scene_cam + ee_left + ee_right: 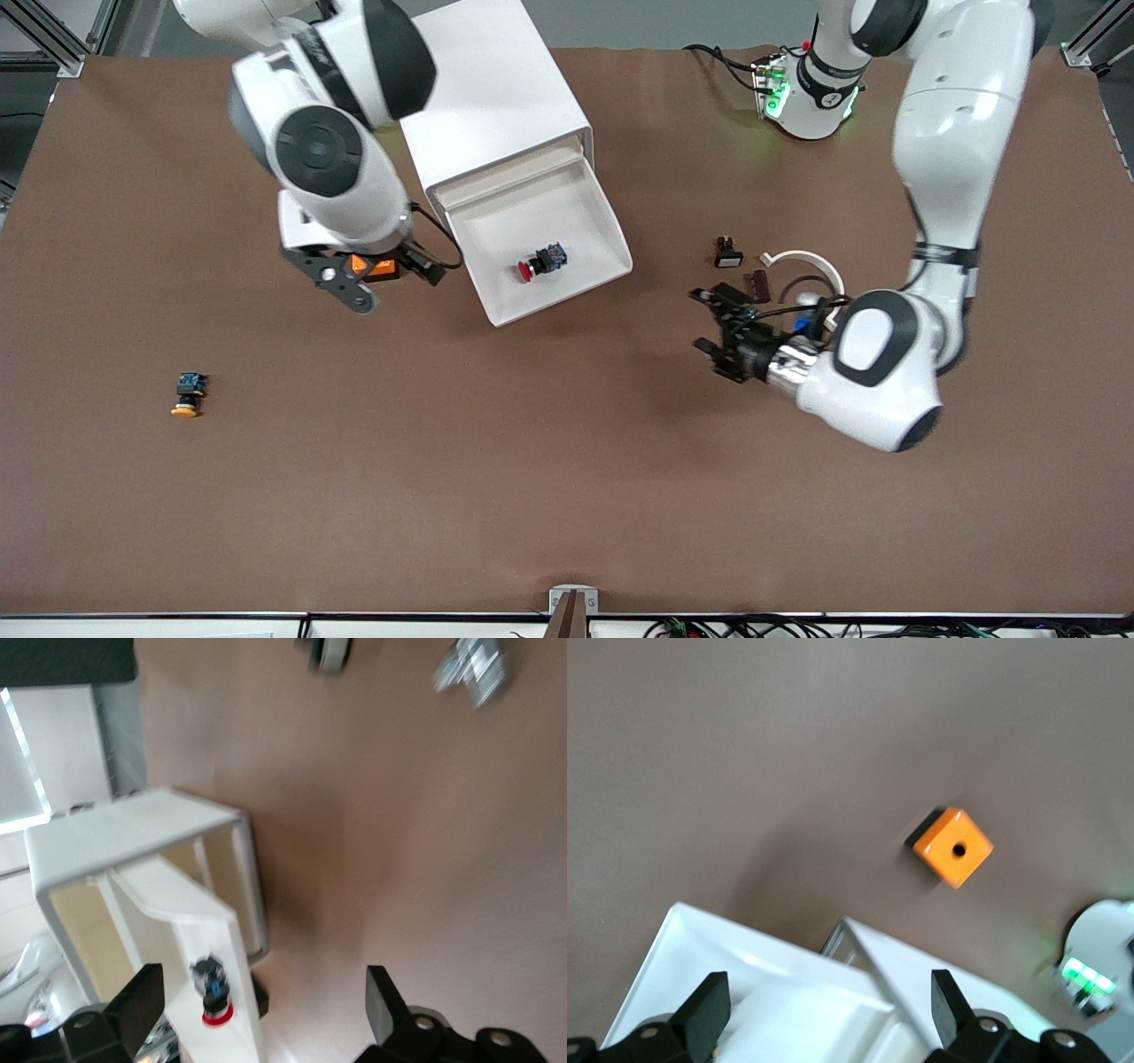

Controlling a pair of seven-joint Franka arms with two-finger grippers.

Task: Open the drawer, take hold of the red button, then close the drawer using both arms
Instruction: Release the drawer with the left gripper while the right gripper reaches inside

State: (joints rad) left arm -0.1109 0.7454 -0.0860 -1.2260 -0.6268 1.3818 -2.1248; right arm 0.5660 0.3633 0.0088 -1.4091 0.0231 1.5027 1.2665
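Drawer [549,235] pulled out of cabinet [496,97], red button [540,262] lying inside. L gripper [713,326] open, empty, over bare table toward L arm's end. R gripper [376,282] open, empty, over orange box [372,266] beside drawer.

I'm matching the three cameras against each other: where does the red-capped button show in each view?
Front view: the red-capped button lies in the open drawer, near the picture's middle.
Left wrist view: the button sits low in the picture, on the white drawer.
Right wrist view: not in it; the orange box and white cabinet parts show.
Shared landmark: the white cabinet, seen in all three.
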